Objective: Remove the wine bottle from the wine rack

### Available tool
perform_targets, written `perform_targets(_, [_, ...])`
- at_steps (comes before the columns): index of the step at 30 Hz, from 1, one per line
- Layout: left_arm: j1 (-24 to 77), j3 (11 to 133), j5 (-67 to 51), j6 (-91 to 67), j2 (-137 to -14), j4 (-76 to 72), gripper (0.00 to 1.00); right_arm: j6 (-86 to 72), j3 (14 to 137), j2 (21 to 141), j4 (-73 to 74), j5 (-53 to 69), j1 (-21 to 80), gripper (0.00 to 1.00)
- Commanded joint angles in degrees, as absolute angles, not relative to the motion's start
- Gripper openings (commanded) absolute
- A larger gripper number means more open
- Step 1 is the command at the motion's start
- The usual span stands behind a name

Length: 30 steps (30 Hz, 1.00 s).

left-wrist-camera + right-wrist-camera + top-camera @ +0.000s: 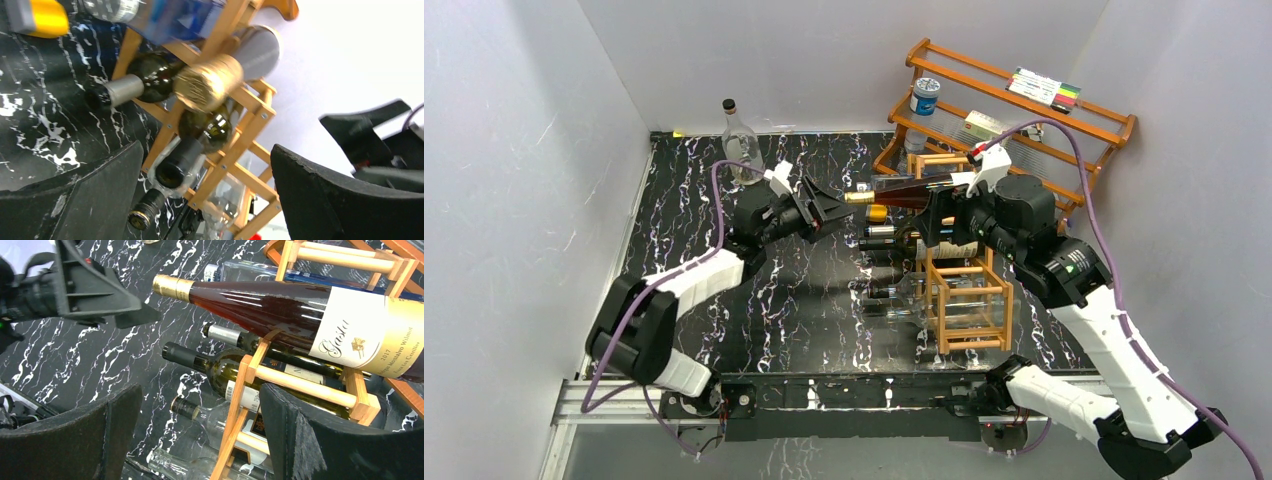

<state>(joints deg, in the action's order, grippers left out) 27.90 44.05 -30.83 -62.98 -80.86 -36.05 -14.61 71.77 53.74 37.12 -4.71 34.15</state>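
Because the wine bottle (280,310) atop the wine rack (300,382) looks like heavy, slick glass (breakable), take its left-pointing neck; left gripper (206,146) and right gripper (200,387) both gape, empty.

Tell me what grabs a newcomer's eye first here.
A gold-capped wine bottle of amber-red wine lies at the top of the wooden wine rack, its neck jutting out past the frame. The left gripper, open, faces that cap at close range. Other bottles fill the cells beneath.
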Motion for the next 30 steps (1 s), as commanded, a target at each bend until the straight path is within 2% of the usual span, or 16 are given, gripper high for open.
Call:
perform_targets(1, [26.8,47.5,-31.6,-69.8,-85.3,-47.6,0.98,-13.9,71.9,52.4,34.4,-4.8,34.4,0.98])
perform_targets(9, [27.0,51.3,-32.1,-69.2,-92.4,-47.7,0.92,-13.7,71.7,52.8,33.6,-4.7,34.4,0.98])
perform_targets(16, [27.0,56.7,-36.2,-70.0,-98.7,-50.2,0.78,-13.6,71.3,53.2,33.6,-4.7,34.4,0.98])
perform_targets(18, [27.2,56.3,-34.9,-71.0,-99.0,-51.5,0.79,-13.5,71.3,53.3,33.5,-4.7,34.4,0.98])
perform_targets(21, [28.5,54.5,-31.5,-70.4,-98.1,-54.1,0.87,-13.6,70.9,53.3,33.0,-4.5,34.4,0.98])
perform_targets(26, [29.6,52.0,-27.3,-70.1,-97.2,-54.3,0.82,-12.9,70.6,54.1,32.5,-3.6,34.4,0.98])
perform_targets(30, [29.0,47.2,-23.8,-66.4,-92.0,-51.2,0.97,-8.1,71.7,56.7,31.7,-3.5,34.4,0.98])
